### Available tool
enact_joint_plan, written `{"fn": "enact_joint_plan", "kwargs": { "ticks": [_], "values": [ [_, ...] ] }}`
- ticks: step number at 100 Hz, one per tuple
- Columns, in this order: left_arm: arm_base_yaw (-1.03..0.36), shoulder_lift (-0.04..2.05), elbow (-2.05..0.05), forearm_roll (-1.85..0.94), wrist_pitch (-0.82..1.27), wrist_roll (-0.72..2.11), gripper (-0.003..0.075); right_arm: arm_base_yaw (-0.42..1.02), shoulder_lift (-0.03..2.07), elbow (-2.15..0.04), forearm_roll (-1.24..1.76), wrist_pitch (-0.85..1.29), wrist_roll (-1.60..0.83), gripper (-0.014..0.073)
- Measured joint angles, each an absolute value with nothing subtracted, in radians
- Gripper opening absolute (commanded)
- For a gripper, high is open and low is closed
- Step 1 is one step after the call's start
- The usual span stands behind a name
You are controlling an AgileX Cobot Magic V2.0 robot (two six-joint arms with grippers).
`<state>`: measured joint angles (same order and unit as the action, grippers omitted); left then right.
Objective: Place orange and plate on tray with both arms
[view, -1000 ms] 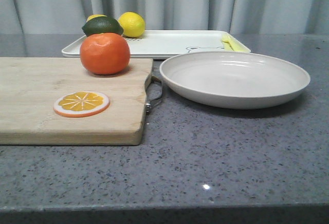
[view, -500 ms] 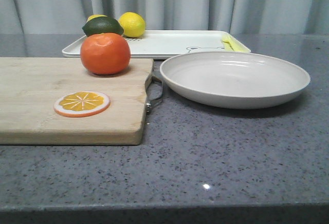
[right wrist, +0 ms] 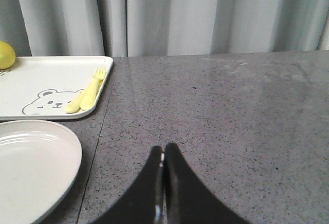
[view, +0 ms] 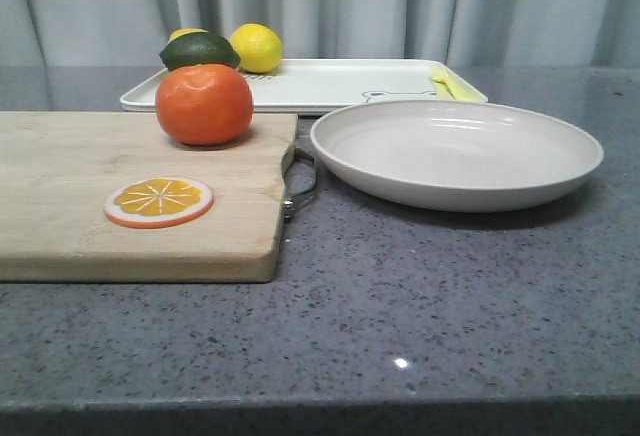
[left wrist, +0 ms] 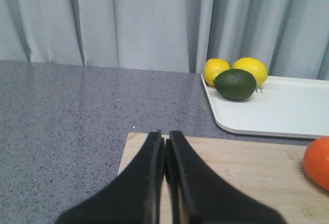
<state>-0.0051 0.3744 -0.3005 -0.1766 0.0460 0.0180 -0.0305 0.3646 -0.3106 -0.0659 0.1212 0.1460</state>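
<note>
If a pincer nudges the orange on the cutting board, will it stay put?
Probably not. The orange is round and rests loose on the flat cutting board, so it would likely roll. Its smooth, glossy skin should give little grip, but it looks firm enough for a gentle squeeze.

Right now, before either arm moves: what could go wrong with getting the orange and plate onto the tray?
1. The orange is round and sits free on the cutting board; a glancing touch could roll it off.
2. The tray already holds two lemons, a lime and a yellow fork; the wide plate may not fit flat.
3. Both the left gripper and right gripper are shut, so they must open first.
</note>
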Motion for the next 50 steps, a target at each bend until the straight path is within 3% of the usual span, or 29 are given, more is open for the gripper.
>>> {"fn": "enact_joint_plan", "kwargs": {
  "ticks": [50],
  "values": [
    [-0.005,0.597,-0.428,-0.177,0.111,0.018,-0.0015,-0.031,0.583,-0.509,-0.058,0.282,0.146,-0.006]
  ]
}}
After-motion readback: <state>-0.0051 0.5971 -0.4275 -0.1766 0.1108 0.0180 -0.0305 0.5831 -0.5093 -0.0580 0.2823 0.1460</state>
